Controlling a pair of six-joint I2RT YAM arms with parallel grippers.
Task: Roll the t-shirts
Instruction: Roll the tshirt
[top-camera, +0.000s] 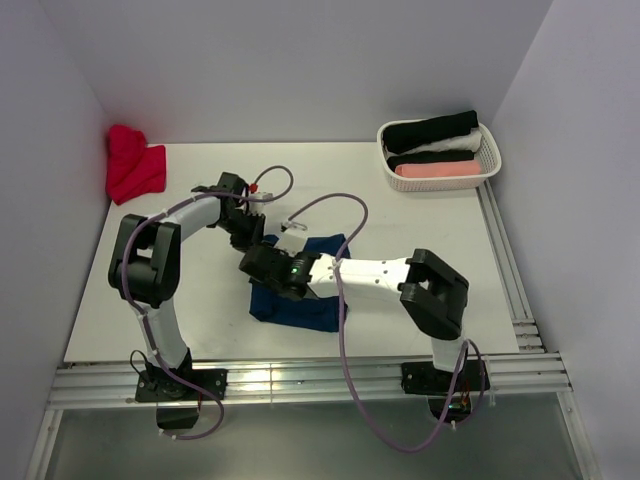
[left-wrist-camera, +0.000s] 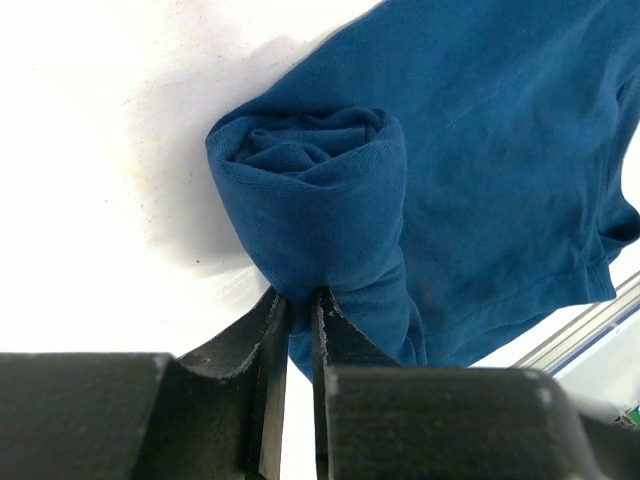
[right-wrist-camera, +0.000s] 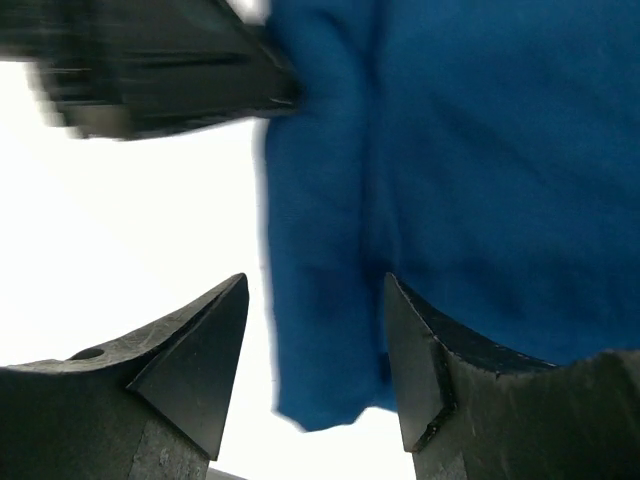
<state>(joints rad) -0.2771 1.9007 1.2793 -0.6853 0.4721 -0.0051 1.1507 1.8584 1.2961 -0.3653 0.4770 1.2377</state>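
**A:** What is going on nearest the arms?

**B:** The blue shirt (top-camera: 297, 308) is lying on the table (top-camera: 420, 220), just beyond the two bases and roughly in the middle. One end of it is wound into a tight coil (left-wrist-camera: 320, 190). The rest is spreading out flat past that.

**A:** Is anything gripping it?

**B:** The left gripper (left-wrist-camera: 300, 305) is pinching a fold of cloth at the foot of the coil, its jaws pressing together with only fabric between them. The right gripper (right-wrist-camera: 315, 290) is hovering with its jaws standing apart on either side of the shirt's thick edge, clamping nothing.

**A:** So how far along is that shirt?

**B:** I am judging it as partly rolled. A wide flat stretch is waiting to be wound in, so it is probably needing several more turns.

**A:** And farther back?

**B:** A red shirt (top-camera: 132, 165) is sitting crumpled in the far left corner, unrolled as far as I can tell. At the far right a white basket (top-camera: 490, 160) is holding two black rolls (top-camera: 430, 130), a white roll (top-camera: 448, 150) and a pink roll (top-camera: 435, 170). Those four are looking finished, which is leaving the blue one under way and the red one untouched.
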